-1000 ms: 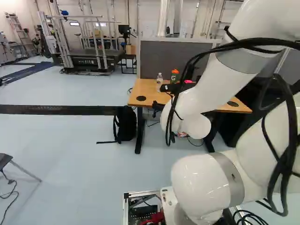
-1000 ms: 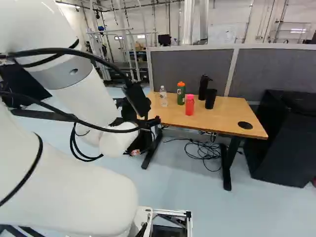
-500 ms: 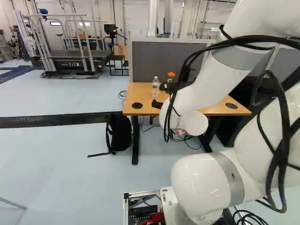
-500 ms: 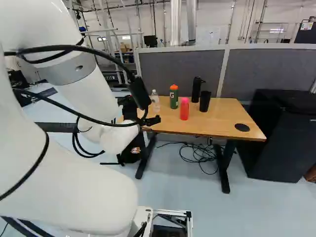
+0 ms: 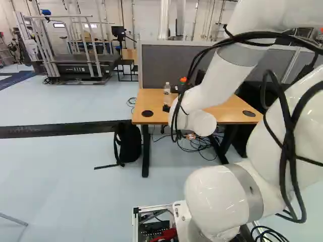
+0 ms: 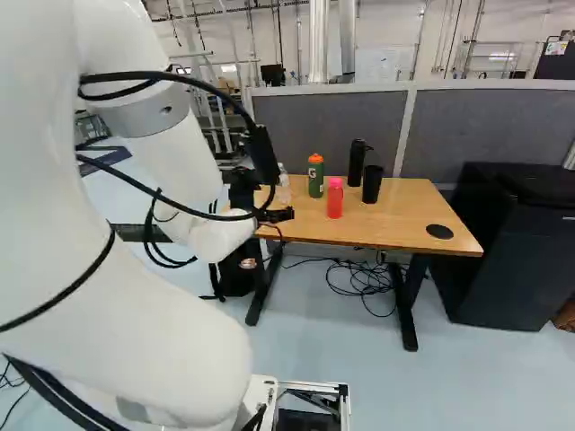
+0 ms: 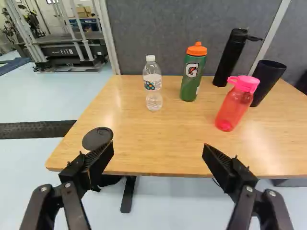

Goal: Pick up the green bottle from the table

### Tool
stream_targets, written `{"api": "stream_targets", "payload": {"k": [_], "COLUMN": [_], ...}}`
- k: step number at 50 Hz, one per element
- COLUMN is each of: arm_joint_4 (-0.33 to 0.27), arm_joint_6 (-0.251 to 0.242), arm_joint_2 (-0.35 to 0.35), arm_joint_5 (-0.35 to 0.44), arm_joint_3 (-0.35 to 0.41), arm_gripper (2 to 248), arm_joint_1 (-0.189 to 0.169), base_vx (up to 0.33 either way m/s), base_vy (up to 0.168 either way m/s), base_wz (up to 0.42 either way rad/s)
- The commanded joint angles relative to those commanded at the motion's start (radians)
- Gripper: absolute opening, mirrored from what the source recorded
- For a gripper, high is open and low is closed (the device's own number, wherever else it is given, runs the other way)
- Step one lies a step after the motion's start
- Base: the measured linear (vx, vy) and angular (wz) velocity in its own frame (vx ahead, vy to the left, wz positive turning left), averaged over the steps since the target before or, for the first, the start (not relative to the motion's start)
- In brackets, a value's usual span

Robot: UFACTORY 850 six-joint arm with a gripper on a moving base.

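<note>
In the right base view my gripper [image 6: 277, 215] is by the table's near left corner. The green bottle [image 6: 315, 177] with an orange cap stands upright on the wooden table [image 6: 404, 211], beyond the gripper. In the left base view the arm hides most of the bottle. In the wrist view my gripper [image 7: 159, 146] is open with nothing between its fingers, and the green bottle [image 7: 194, 74] stands ahead, toward the table's far edge, not touched.
A clear water bottle [image 7: 153, 86] is beside the green one; a pink bottle [image 7: 236, 105], a black flask [image 7: 231, 57] and a black cup [image 7: 266, 79] stand on its other side. A grey partition [image 6: 332, 126] backs the table. A backpack [image 5: 128, 142] lies by a table leg.
The base first moved, turning right and coming closer to the table, then stayed still. Since then the arm has shifted, leftward in the left base view. The bottles have kept their places on the table.
</note>
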Motion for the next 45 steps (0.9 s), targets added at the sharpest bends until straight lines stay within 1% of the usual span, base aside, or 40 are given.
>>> {"api": "stream_targets", "payload": {"k": [13, 45], "arm_joint_4": [0.012, 0.012], "arm_joint_6": [0.000, 0.000], "arm_joint_2": [-0.060, -0.137], "arm_joint_5": [-0.007, -0.014], "arm_joint_3": [-0.062, -0.219], "arm_gripper": [247, 247], "arm_joint_1": [0.008, 0.005], "base_vx": [0.000, 0.000], "base_vy": [0.000, 0.000], "base_wz": [0.000, 0.000]}}
